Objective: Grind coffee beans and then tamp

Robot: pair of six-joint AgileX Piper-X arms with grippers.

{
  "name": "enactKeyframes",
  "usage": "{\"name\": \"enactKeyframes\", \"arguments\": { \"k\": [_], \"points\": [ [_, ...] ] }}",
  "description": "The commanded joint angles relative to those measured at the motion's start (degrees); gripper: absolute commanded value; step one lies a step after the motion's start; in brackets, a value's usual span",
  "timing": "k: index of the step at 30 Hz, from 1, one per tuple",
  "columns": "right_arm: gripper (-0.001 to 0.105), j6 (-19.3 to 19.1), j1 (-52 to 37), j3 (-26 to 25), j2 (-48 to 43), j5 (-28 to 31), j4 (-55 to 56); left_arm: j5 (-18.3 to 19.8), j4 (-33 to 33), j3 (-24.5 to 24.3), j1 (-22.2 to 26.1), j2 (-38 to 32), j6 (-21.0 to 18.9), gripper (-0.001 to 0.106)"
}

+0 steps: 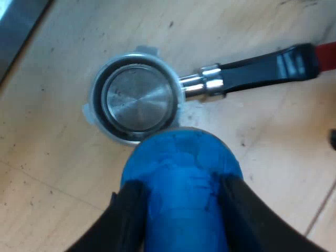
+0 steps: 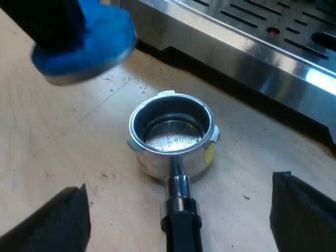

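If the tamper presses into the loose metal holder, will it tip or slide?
Probably rigid and heavy for its size: the metal holder looks solid steel. It may slide, lying loose on the smooth table with the right gripper open either side of its handle. Off-centre pressure from the tamper might tilt it.

Coffee-making counter, kitchen or café cannot be told, pale scuffed wooden worktop (image 2: 58,142) flecked with dark grounds, brushed stainless-steel espresso machine (image 2: 247,52) with slotted drip grille, round metal holder (image 2: 152,157) with dark handle lying loose, blue rounded tamper (image 2: 86,44) close by.
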Motion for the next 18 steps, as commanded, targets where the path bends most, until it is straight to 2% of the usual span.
{"name": "enactKeyframes", "arguments": {
  "k": [1,6,10,18],
  "points": [
    [0.072,-0.3,0.0,0.1,-0.2,0.4,-0.4,-0.6,-1.8,-0.6,-0.3,0.5,0.4,0.0],
    [0.072,-0.3,0.0,0.1,-0.2,0.4,-0.4,0.2,-6.0,-0.6,-0.3,2.3,0.4,0.0],
    [0.072,-0.3,0.0,0.1,-0.2,0.4,-0.4,1.0,-6.9,-0.6,-0.3,3.5,0.4,0.0],
    [0.072,-0.3,0.0,0.1,-0.2,0.4,-0.4,0.1,-8.4,-0.6,-0.3,7.7,0.4,0.0]
  ]
}}
